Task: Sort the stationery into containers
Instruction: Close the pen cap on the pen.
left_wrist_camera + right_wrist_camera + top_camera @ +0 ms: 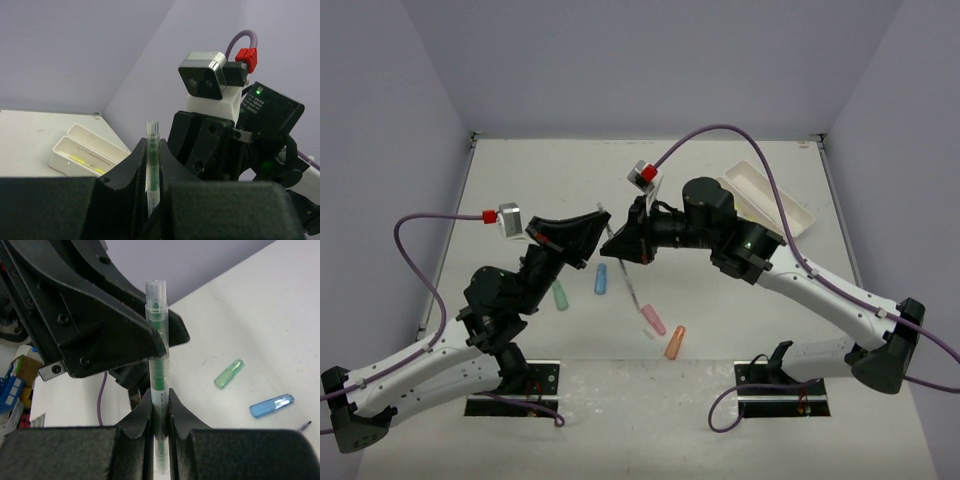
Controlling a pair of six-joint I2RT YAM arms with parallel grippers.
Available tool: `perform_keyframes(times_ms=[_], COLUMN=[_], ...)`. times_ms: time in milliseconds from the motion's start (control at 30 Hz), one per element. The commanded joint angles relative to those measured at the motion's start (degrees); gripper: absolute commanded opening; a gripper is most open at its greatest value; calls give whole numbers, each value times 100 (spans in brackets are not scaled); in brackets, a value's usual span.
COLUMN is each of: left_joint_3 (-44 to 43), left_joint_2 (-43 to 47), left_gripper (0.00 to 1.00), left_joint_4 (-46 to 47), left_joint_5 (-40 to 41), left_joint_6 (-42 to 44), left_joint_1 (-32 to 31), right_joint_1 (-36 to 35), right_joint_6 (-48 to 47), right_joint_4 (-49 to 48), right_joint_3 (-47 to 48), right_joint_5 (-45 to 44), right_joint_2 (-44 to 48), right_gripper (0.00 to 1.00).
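Left gripper [153, 150] and right gripper [159, 405] both clamp one green pen [158, 340], held up above the table [520, 180].
White tray [775, 205] lies angled at the far right edge, well apart from the grippers; stubby pieces [601, 279] lie scattered beneath the arms.

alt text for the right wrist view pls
The right pincer clamps a clear green-cored pen upright, and the left pincer meets it higher up. A green piece and a blue piece lie on the white table.
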State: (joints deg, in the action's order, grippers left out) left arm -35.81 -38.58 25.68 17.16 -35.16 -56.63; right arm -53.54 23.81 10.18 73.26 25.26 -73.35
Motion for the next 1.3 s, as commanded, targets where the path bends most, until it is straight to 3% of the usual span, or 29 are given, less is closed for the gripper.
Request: perform_keyframes(times_ms=[0, 200, 500, 667, 933, 1100, 1267], left_joint_3=[506, 704, -127, -529, -1052, -1217, -1524], left_joint_2=[-54, 151, 281, 354, 253, 25, -243], left_gripper=[0, 0, 4, 48, 100, 97, 75], left_joint_4=[-938, -1111, -2013, -2303, -2182, -1827, -1636], left_joint_5=[-1297, -1081, -521, -179, -84, -20, 81], left_joint_6=[-292, -262, 326, 545, 758, 818, 715], left_joint_1=[-243, -243, -243, -243, -235, -234, -234], right_joint_1=[495, 670, 670, 670, 534, 372, 238], right_joint_6=[-131, -113, -34, -9, -331, -501, -603], right_joint_4=[-1050, -1036, -1449, -1539, -1559, -1449, -1367], right_joint_3=[1071, 1153, -13, -440, -904, -988, -1072], right_joint_5=[-660, -547, -434, -146, 487, 769, 977], right_joint_2=[-327, -540, -259, 16, 410, 542, 659], right_gripper=[0, 0, 0, 0, 0, 0, 0])
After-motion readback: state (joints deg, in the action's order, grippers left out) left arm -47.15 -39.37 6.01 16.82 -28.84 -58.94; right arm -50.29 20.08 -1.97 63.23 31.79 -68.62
